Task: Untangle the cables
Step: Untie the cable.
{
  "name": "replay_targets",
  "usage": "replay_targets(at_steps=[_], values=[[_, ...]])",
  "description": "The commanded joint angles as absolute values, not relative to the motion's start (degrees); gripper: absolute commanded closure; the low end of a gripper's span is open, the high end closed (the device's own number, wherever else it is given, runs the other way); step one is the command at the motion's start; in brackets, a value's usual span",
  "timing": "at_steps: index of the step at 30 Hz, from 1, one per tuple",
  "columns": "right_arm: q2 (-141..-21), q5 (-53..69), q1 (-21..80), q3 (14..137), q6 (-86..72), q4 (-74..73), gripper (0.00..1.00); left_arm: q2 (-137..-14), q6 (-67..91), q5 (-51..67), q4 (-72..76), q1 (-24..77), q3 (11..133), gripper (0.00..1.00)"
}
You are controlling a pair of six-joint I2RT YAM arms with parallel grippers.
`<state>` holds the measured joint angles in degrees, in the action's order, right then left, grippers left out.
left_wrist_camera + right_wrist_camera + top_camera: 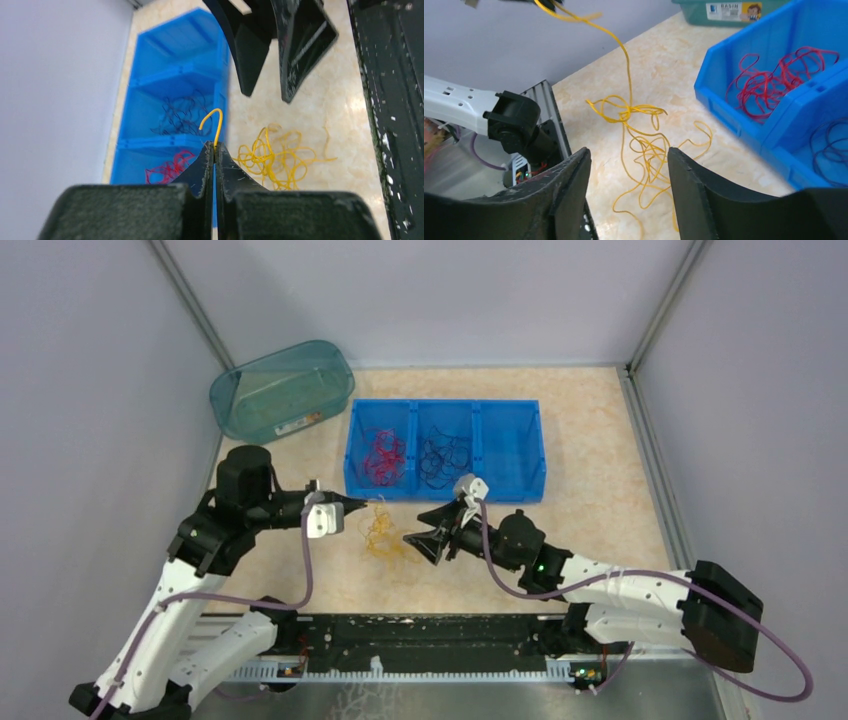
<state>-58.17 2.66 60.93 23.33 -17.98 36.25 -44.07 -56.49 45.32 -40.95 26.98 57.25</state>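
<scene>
Left gripper [215, 150] is clenched tight on a single yellow strand [214, 122], which hooks up out of the tips. In the right wrist view that strand rises from the heap to the upper left of the frame.

Right gripper [626, 155] is released, jaws apart with nothing between them. It's well above the table [600, 470], facing the left gripper at centre frame in the top view.

The yellow cables [383, 535] are a loose tangle on the table between the two grippers, just below the blue bin [510, 485]. Red cables [383, 455] are in the bin's left compartment, dark cables [443, 455] in the middle one.

A teal tub [283, 390] sits upper left, near the bin's left end.
</scene>
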Motion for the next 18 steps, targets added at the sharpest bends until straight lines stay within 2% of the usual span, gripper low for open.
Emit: replay_targets(at_steps=[1,9,18], values=[[-57.94,2.65,60.56,27.44,-14.02,41.04,0.39,-46.01,-49.18,52.23,-37.59,26.99,65.0,1.0],[-63.21,4.87,60.58,34.18,-14.68,49.24,0.3,-48.93,-40.52,57.97,-38.11,27.01,70.0,1.0],[-56.15,8.57,60.58,30.98,-16.06,45.81,0.28,-48.37,-42.19,57.71,-38.25,26.98,68.97,1.0]])
